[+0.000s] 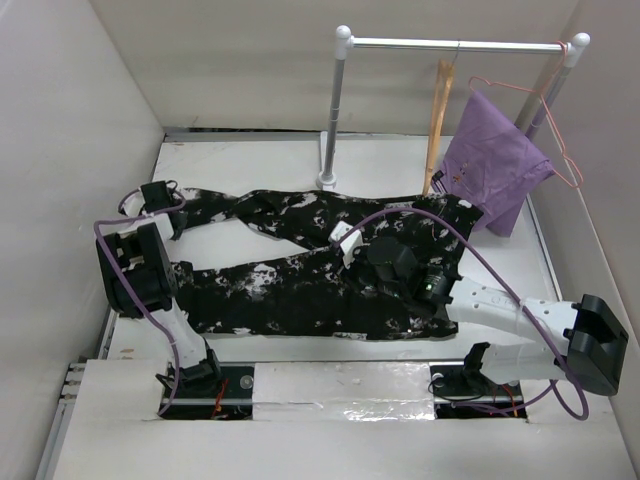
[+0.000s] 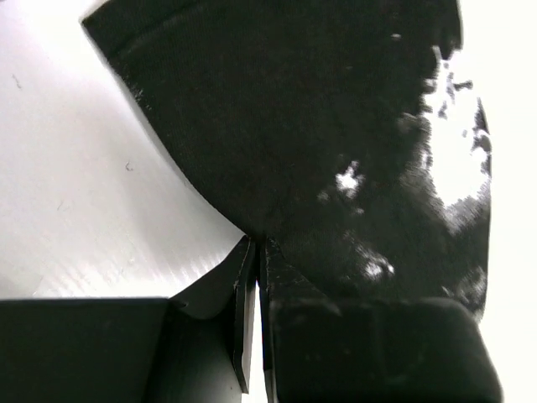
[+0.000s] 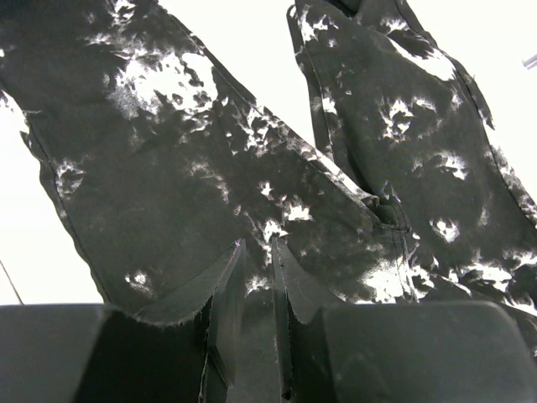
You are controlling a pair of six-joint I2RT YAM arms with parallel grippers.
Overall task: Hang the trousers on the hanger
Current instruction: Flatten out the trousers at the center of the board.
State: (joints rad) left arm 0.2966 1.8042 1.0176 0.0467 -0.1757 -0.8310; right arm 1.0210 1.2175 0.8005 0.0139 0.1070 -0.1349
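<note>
The black, white-speckled trousers (image 1: 290,290) lie flat across the table, waist to the right and both legs running left. My left gripper (image 1: 163,205) is at the cuff of the far leg. In the left wrist view it (image 2: 256,243) is shut on the edge of the trousers (image 2: 319,126). My right gripper (image 1: 345,243) is well above the crotch area. In the right wrist view it (image 3: 258,248) is nearly closed with nothing between its fingers. The tan wooden hanger (image 1: 437,120) hangs from the rail at the back, away from both grippers.
A white-and-metal clothes rail (image 1: 450,44) stands at the back right on a post (image 1: 333,120). A purple cloth (image 1: 495,160) hangs from it on a pink wire hanger (image 1: 560,130). White walls enclose the table (image 1: 250,165) on the left, back and right.
</note>
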